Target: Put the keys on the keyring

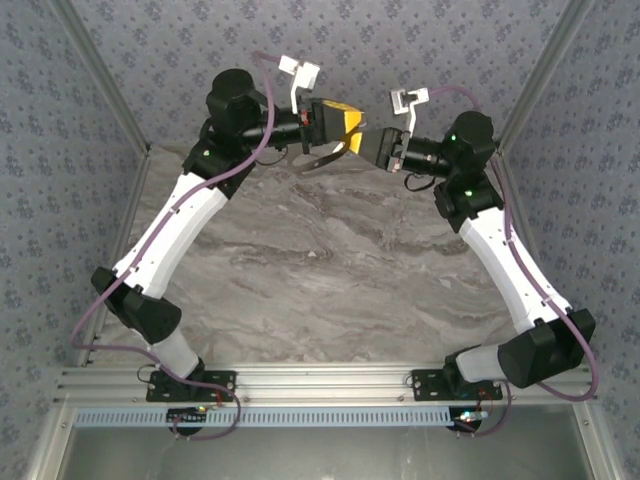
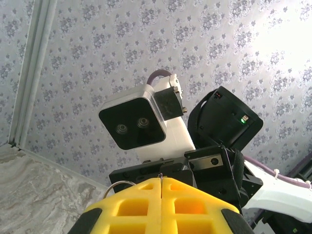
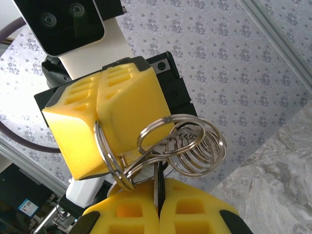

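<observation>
The keyring (image 3: pixel 197 146), a bunch of thin grey wire loops, hangs in the air between the two pincers, high over the far middle of the bench (image 1: pixel 320 270). One loop lies across the tips of the left pincer (image 3: pixel 99 122), whose yellow pads are pressed together on it. A slim dark strip, the key (image 3: pixel 156 181), stands up out of the seam of the right pincer (image 3: pixel 158 197). That pincer's pads are closed tight on the key, and its lower end is buried between them.

Both arms rise from their near bases with elbows bowed outward. Their wrists are turned inward to face each other, the tips close together.

From above the metal is only a small blur under the left pincer. Whether the key passes through any loop cannot be made out.
</observation>
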### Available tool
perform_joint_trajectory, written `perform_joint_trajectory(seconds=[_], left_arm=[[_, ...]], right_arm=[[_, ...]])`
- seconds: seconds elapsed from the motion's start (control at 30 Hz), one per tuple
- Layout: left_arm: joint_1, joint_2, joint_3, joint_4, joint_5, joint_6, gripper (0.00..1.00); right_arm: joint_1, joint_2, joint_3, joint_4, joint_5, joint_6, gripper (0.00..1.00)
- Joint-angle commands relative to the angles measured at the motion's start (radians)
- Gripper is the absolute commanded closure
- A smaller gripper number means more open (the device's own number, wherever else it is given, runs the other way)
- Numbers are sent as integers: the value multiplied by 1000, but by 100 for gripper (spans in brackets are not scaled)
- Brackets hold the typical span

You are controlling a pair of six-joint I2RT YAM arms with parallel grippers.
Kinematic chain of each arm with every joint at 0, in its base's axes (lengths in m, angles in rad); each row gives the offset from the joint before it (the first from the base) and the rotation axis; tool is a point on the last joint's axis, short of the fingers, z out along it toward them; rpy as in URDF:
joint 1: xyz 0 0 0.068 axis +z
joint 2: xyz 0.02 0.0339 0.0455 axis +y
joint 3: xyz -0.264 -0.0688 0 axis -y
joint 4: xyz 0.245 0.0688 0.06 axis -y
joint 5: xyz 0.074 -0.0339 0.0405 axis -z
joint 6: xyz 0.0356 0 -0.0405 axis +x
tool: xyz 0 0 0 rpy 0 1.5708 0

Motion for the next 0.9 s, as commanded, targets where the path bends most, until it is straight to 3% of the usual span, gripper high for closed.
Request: perform_joint_trajectory(seconds=[0.0,0.4,0.5,0.7,0.87], left_arm=[[-16,-45,-14,114,-6,-38,100],[-10,-45,-44,142,-41,-41,100],[-7,-40,-41,155,-46,-46,100],[0,-32,-33,172,-50,-58,100],[5,-24,-27,177,-45,-65,100]], right_arm=[[20,10,0,69,11,30,100],[-12,-10,-54,75,26,46,100],[-19,-24,-74,66,23,42,91],[-55,-80,-116,3,12,9,58],[-127,-137,-151,-52,-19,-10,51]])
